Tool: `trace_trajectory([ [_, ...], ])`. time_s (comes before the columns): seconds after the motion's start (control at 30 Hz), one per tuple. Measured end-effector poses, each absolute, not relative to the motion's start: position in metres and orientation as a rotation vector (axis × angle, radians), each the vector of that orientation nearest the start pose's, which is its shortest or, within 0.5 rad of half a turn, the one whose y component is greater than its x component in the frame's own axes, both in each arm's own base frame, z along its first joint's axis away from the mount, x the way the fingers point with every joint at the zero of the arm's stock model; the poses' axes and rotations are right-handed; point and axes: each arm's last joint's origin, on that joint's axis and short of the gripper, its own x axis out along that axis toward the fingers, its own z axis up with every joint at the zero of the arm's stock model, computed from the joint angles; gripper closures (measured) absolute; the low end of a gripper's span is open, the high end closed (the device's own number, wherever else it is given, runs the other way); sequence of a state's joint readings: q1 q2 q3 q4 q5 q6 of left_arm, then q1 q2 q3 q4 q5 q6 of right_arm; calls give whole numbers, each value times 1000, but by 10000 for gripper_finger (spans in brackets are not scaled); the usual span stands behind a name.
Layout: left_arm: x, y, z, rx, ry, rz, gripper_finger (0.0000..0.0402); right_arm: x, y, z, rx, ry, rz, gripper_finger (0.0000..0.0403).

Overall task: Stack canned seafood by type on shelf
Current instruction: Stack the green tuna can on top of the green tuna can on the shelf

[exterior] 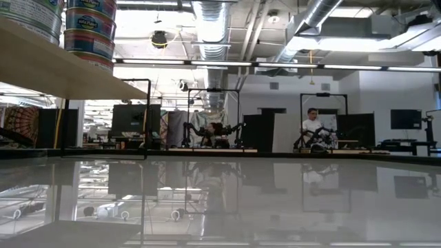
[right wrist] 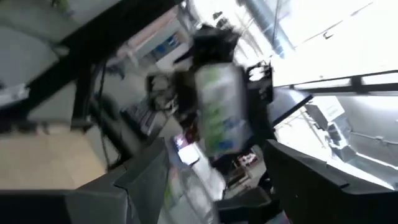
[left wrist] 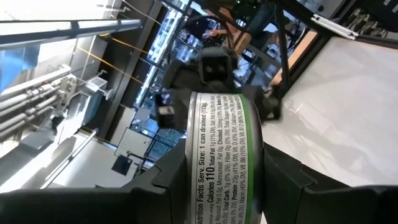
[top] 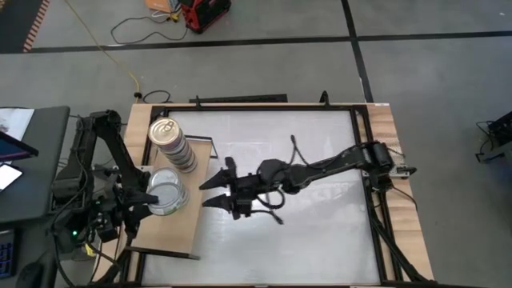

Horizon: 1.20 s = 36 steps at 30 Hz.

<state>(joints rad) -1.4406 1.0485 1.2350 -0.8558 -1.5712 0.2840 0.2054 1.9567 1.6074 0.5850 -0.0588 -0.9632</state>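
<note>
Clenched in the left gripper [left wrist: 217,186] fingers, a green-labelled silver-top tin [top: 166,190] hung over the shelf [top: 180,232] just beside the gold-top stack [top: 171,142], nearer than the released right gripper [top: 210,192] over the desk [top: 320,232]

free: white table [top: 320,232] right of shelf [top: 180,236] bare | blocked: tin stack [top: 172,144] on shelf's far end, right pincer [top: 210,192] at shelf edge

I work in a robotics lab, an open industrial hall. Bare ducts [exterior: 207,27] and strip lights [exterior: 275,65] run overhead, and beyond my table [exterior: 275,200] stand more arm rigs [exterior: 213,131], with a person [exterior: 311,124] seated at one.
</note>
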Motion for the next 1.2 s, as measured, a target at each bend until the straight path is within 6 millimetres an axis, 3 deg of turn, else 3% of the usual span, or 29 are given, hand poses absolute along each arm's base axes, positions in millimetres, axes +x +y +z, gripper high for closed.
trace_trajectory([
  [0.1, 51, -164, 392, 957, 62, 120, 261, 471, 97, 336, -972, -337, 115, 108],
  [0.23, 50, -164, 392, 948, 61, 119, 261, 483, 100, 356, -968, -307, 81, 108],
  [0.4, 50, -164, 392, 999, 64, 118, 261, 485, 102, 381, -985, -216, 118, 108],
  [0.53, 50, -163, 391, 1065, 69, 116, 261, 484, 98, 388, -1037, -213, 88, 107],
  [0.83, 49, -156, 385, 1229, 80, 112, 261, 485, 98, 387, -1214, -223, 89, 81],
  [0.93, 49, -152, 384, 1219, 80, 114, 261, 493, 98, 384, -1223, -308, 87, 76],
  [1.07, 50, -151, 384, 1185, 81, 119, 261, 511, 103, 371, -1307, -302, 95, 76],
  [1.2, 50, -151, 384, 1190, 81, 119, 261, 517, 109, 374, -1314, -277, 98, 76],
])
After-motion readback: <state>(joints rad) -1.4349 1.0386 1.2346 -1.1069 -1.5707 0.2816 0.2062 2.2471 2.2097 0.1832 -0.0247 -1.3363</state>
